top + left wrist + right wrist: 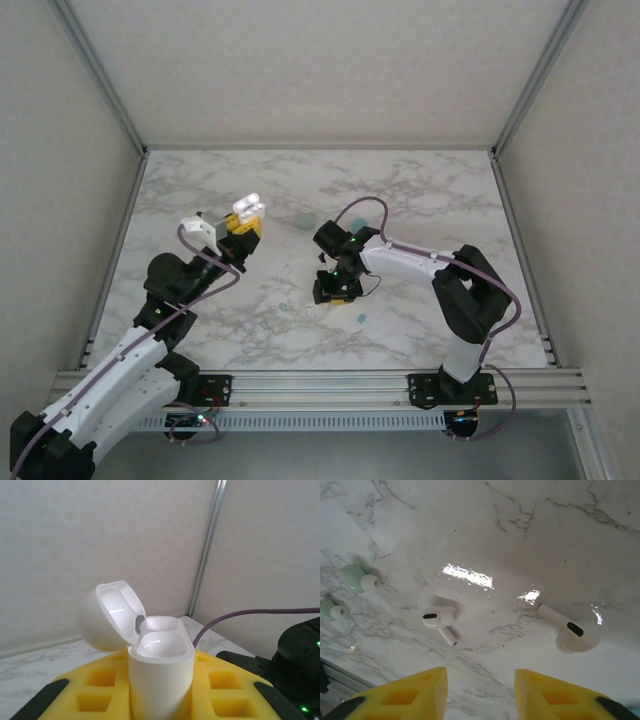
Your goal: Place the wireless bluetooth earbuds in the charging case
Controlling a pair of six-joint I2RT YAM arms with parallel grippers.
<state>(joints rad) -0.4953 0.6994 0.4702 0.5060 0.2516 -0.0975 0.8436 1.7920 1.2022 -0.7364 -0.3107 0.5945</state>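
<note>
My left gripper (243, 224) is raised above the table's left half, shut on a white charging case (161, 672) that stands upright between its yellow pads (227, 685). The lid (107, 615) is flipped open and both wells are empty. My right gripper (480, 692) hangs low over the marble, open, with nothing between its yellow fingers (415, 695). Just beyond the fingertips lie two white stemmed earbuds, one to the left (439, 618) and one to the right (572, 632). Two pale green earbuds (356, 577) lie farther left.
A pale green case (303, 220) rests on the marble table (420, 190) between the two arms. A small teal bud (361, 319) lies near the right gripper (335, 292). The right arm (300, 650) stands close to the held case, and grey walls enclose the table.
</note>
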